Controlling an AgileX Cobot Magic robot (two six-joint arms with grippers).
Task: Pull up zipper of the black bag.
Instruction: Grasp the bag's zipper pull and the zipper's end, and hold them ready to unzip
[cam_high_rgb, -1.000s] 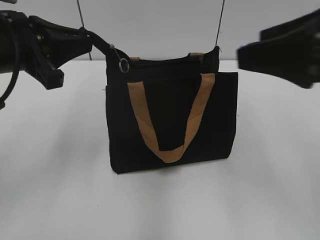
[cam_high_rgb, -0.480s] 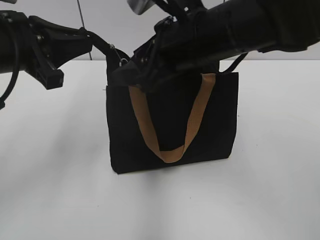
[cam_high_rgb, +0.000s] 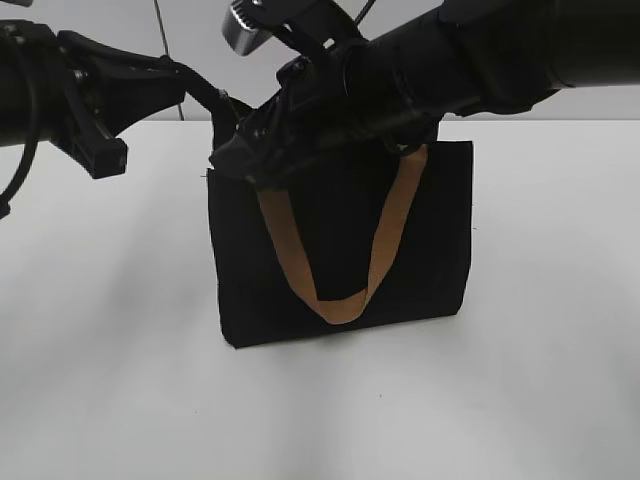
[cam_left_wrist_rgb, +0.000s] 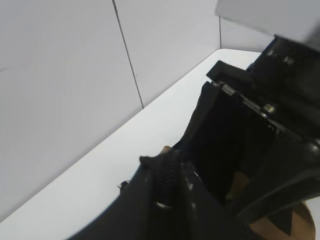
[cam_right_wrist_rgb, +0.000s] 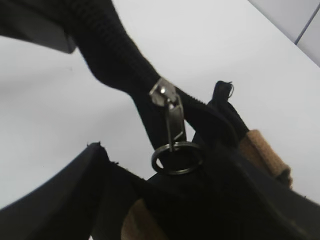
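Observation:
The black bag (cam_high_rgb: 430, 250) stands upright on the white table, its tan strap handle (cam_high_rgb: 340, 300) hanging down the front. My left gripper (cam_high_rgb: 205, 95) is shut on the black end tab of the zipper at the bag's top left corner; in the left wrist view the woven tab sits pinched between its fingers (cam_left_wrist_rgb: 167, 172). My right gripper (cam_high_rgb: 235, 160) reaches across the bag's top to that same corner. In the right wrist view it (cam_right_wrist_rgb: 155, 167) is open, with the silver zipper pull (cam_right_wrist_rgb: 170, 117) and its ring (cam_right_wrist_rgb: 176, 157) hanging between the fingertips. The right arm hides the zip line in the exterior view.
The white table (cam_high_rgb: 110, 330) stretches around the bag on all sides. A grey panelled wall (cam_left_wrist_rgb: 65, 75) stands close behind the table's far edge. The right arm (cam_high_rgb: 470, 60) covers most of the bag's top edge.
My right arm swung in from the right, across the bag's top to the left corner by the zipper pull. The left gripper stayed put, holding the tab.

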